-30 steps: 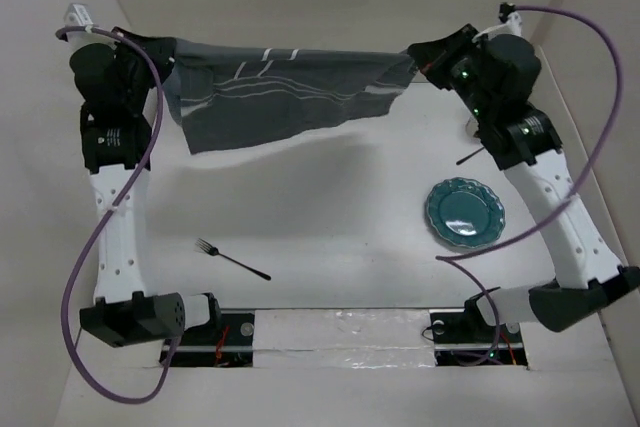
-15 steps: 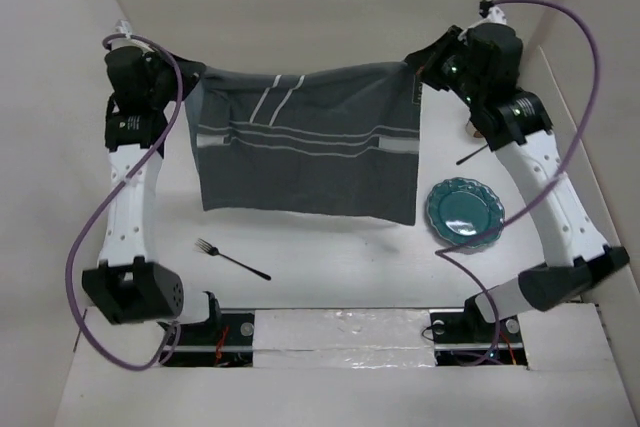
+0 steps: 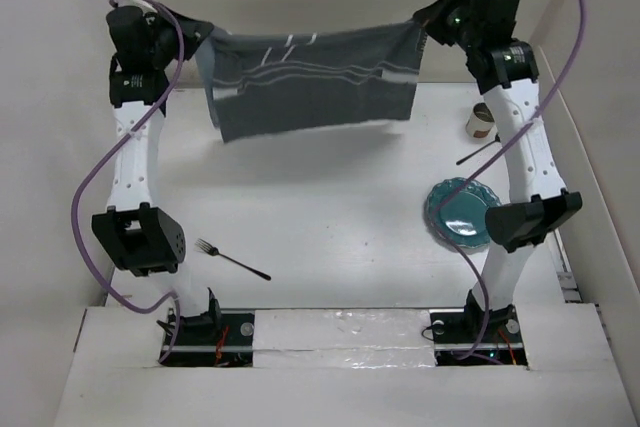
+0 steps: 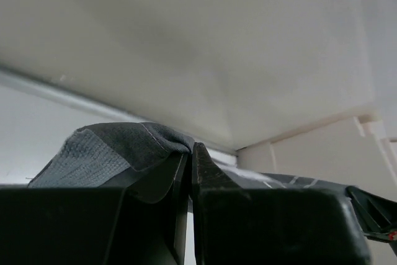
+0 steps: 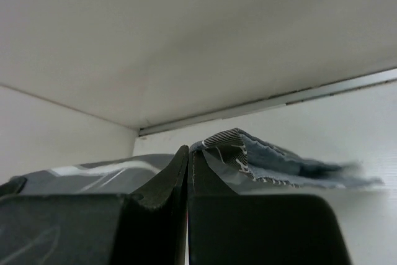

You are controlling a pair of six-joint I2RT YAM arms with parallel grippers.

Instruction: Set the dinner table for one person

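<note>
A dark grey cloth with pale stripes (image 3: 310, 82) hangs stretched in the air over the far part of the white dinner table (image 3: 320, 207). My left gripper (image 3: 200, 35) is shut on its left corner, which shows in the left wrist view (image 4: 118, 147). My right gripper (image 3: 422, 29) is shut on its right corner, which shows in the right wrist view (image 5: 260, 153). A teal plate (image 3: 460, 212) lies at the right. A fork (image 3: 232, 259) lies near the front left. A dark utensil (image 3: 478, 154) lies beyond the plate, beside a cup (image 3: 481, 121).
White walls enclose the table at the back and sides. Both arms reach high toward the back wall; the right arm's elbow (image 3: 530, 222) hangs over the plate's right edge. Purple cables loop beside each arm.
Both grippers have moved toward the back wall with the cloth, which hung higher and nearer half a second ago. The plate, fork and cup have not moved.
</note>
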